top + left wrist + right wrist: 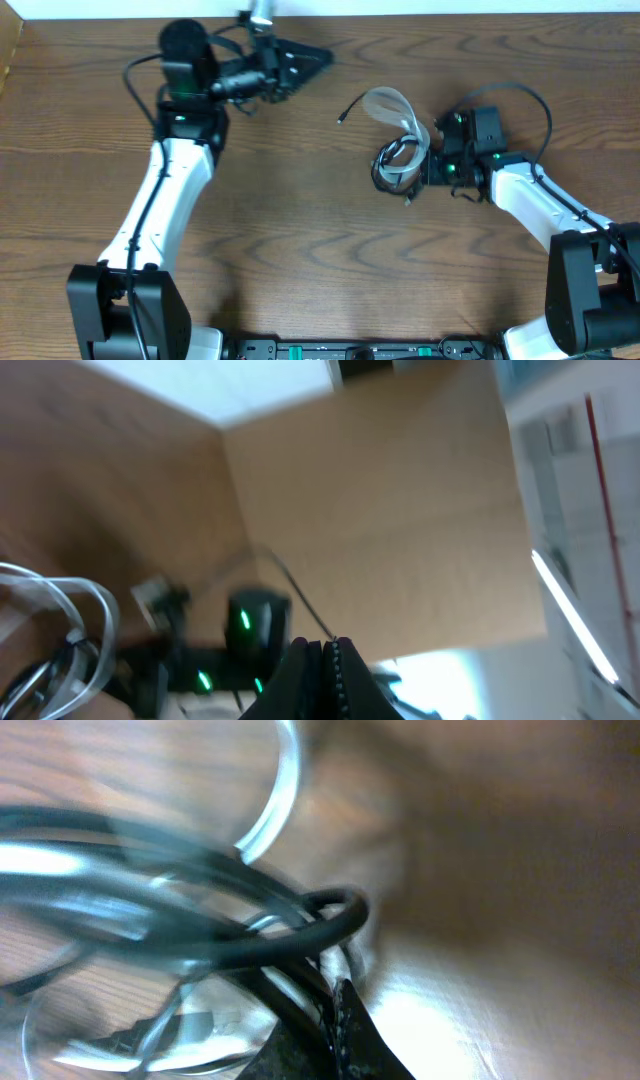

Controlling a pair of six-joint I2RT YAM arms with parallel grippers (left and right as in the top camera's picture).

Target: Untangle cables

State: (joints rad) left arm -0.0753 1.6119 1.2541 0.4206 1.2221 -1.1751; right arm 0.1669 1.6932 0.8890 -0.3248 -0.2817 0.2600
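The white cable (392,104) and the black cable (396,163) lie tangled in small loops on the wooden table (300,230), right of centre. My right gripper (428,167) is at the right edge of the bundle. In the right wrist view its jaws (336,1002) are shut on strands of the black cable (320,925), with the white cable (287,790) looping above. My left gripper (305,58) is shut and empty near the table's back edge, well left of the cables. Its wrist view shows shut jaws (325,652) and the white cable (85,600) far off.
A small metal part sticks out from my left gripper. The right arm's body with green lights (243,622) shows in the left wrist view. A pale wall strip (450,6) runs along the far side of the table.
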